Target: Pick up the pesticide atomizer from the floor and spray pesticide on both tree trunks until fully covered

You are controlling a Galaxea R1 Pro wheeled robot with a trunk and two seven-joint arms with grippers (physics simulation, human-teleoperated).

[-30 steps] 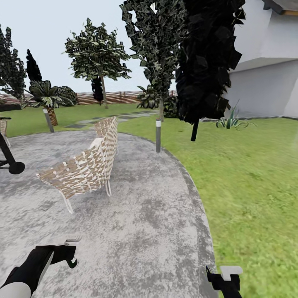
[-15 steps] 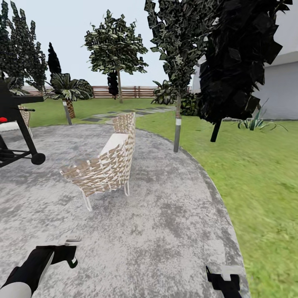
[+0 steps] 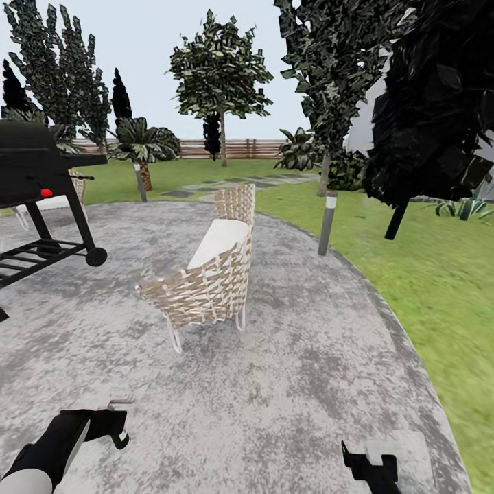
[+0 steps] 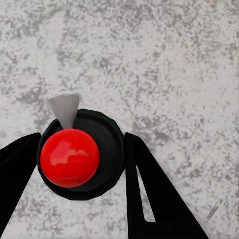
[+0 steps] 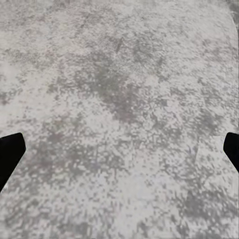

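Left wrist view first: the left gripper (image 4: 77, 162) has its two dark fingers (image 4: 149, 194) closed in on either side of the pesticide atomizer (image 4: 79, 157), whose black round body and glossy red top sit right between them, with a small grey nozzle poking out from under the red ball. It looks clenched on the bottle, though whether both fingers actually press the body is hard to say from this angle. Below it lies the speckled grey concrete floor (image 4: 164, 59).

From the head view, the left arm comes in low at the near left, forearm angled forward and inward, with the left gripper (image 3: 116, 429) held out over the paving. The right gripper (image 3: 374, 466) sits low at the near right, barely in frame, wrist pointing forward. In the right wrist view its dark fingertips (image 5: 10, 154) stand far apart at either edge with bare concrete between them, so it is released.

Further out, a wicker chair (image 3: 209, 281) with a white cushion stands on the floor (image 3: 288, 384). A black grill cart (image 3: 41, 199) is off to the left. A grey bollard (image 3: 328, 223) with a white band stands at the paving's rounded edge, where the garden (image 3: 439, 288) lawn begins. Beyond it a tree (image 3: 221, 75) rises before the slatted wooden fence (image 3: 243, 147).
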